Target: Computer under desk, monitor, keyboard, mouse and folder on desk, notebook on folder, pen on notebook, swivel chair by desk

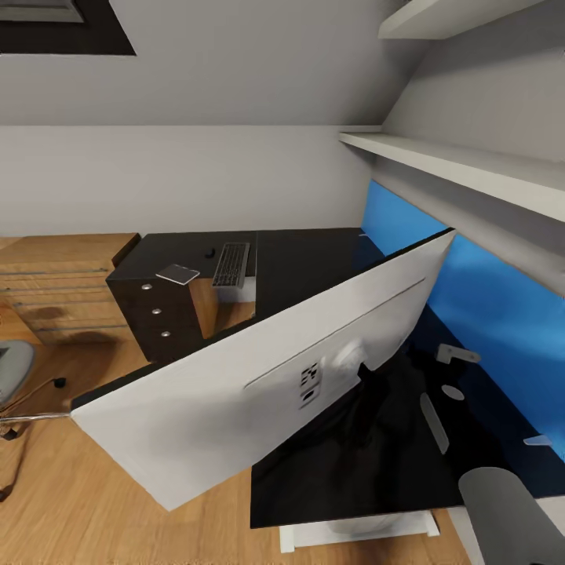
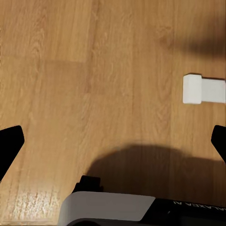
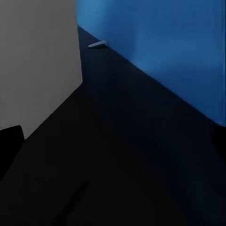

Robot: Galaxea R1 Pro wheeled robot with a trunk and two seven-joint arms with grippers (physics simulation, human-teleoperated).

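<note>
at far left i see the grey seat edge and chrome base of the swivel chair on the wooden floor, well apart from the desk. further right, the slim dark-keyed keyboard lies on the black-topped desk, long axis running away from me. the wide white-backed monitor stands on the desk, tilted, back toward me, long axis slanting up to the right, screen facing away from me, which i judge is the wrong way. my left gripper hangs spread wide above the floor; my right gripper hovers over the desktop, apparently parted and empty.
</note>
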